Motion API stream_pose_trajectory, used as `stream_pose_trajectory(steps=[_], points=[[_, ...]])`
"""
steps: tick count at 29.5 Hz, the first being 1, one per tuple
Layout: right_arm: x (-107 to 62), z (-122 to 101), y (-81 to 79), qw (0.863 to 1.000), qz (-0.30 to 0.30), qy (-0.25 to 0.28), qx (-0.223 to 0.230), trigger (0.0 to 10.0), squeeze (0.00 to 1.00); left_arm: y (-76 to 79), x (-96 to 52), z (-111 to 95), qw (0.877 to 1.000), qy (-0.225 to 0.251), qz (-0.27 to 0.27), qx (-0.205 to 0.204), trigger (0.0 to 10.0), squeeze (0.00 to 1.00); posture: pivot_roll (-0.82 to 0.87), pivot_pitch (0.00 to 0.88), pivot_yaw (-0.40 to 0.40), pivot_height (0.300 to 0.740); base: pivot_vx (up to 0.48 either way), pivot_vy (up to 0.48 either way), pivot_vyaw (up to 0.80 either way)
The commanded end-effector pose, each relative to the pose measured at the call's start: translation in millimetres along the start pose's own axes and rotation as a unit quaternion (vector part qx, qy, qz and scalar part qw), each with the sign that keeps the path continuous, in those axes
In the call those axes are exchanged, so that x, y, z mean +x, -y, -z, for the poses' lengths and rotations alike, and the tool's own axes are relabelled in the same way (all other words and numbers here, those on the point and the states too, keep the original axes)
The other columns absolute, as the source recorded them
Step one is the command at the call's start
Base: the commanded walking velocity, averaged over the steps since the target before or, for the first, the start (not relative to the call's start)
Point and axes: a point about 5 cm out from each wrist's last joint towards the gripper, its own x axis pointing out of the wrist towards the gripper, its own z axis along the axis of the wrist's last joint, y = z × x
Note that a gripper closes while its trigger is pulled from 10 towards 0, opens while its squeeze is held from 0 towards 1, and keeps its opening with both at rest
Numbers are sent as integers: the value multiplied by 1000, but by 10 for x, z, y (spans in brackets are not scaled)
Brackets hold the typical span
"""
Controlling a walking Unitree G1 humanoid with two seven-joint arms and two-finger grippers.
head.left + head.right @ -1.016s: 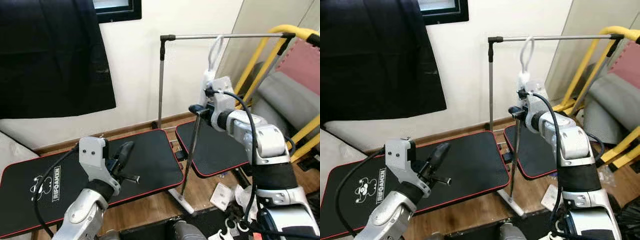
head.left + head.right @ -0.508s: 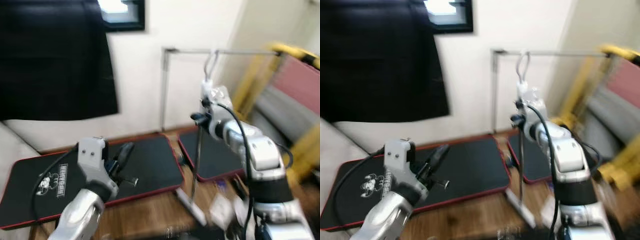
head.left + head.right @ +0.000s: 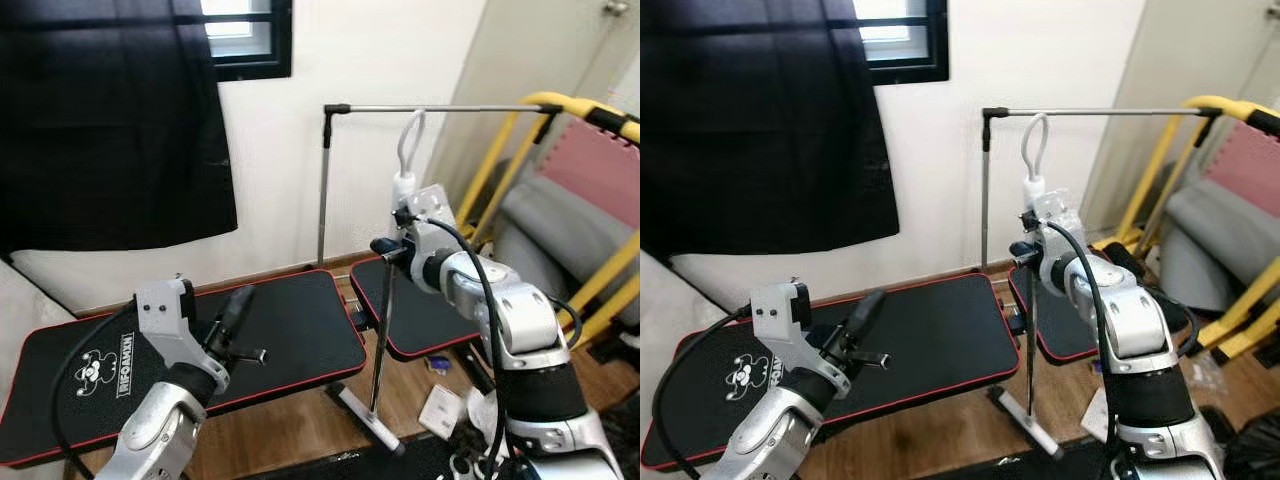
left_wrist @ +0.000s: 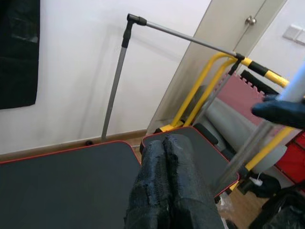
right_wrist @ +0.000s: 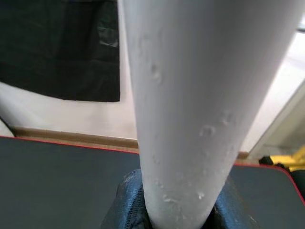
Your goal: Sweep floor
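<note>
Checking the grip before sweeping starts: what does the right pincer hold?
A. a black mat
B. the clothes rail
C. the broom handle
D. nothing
C: the right pincer is shut around the upright broom handle, just under its white looped top.

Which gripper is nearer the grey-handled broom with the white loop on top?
Right. The right gripper is shut on the broom's grey handle, just below its white loop. The left gripper, fingers shut and empty, hovers apart from it over the black red-edged mat.
</note>
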Motion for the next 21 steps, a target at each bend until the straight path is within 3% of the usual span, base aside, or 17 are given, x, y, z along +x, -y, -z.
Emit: stream_pose_trajectory(steps=[1, 7, 13, 16, 21], points=[[-49, -19, -26, 1000, 0, 14, 9, 10000, 0, -28, -6, 42, 1000, -13, -14, -12, 10000, 0, -70, 62, -80, 740, 0, 0, -800], [-68, 26, -159, 999, -24, 13, 18, 10000, 0, -59, 15, 44, 1000, -17, -25, -7, 10000, 0, -71, 58, -82, 740, 0, 0, -800], [-52, 34, -129, 1000, -3, 4, 11, 10000, 0, -75, 32, 53, 999, -20, -31, -5, 10000, 0, -75, 49, -83, 740, 0, 0, -800], [-40, -5, -107, 1000, 0, 19, 12, 10000, 0, -70, 31, 54, 999, -17, -30, -2, 10000, 0, -77, 45, -87, 740, 0, 0, -800], [-67, -24, -244, 998, -28, 55, 7, 10000, 0, -21, 17, 71, 1000, -17, -21, 10, 10000, 0, -72, 42, -96, 740, 0, 0, -800]])
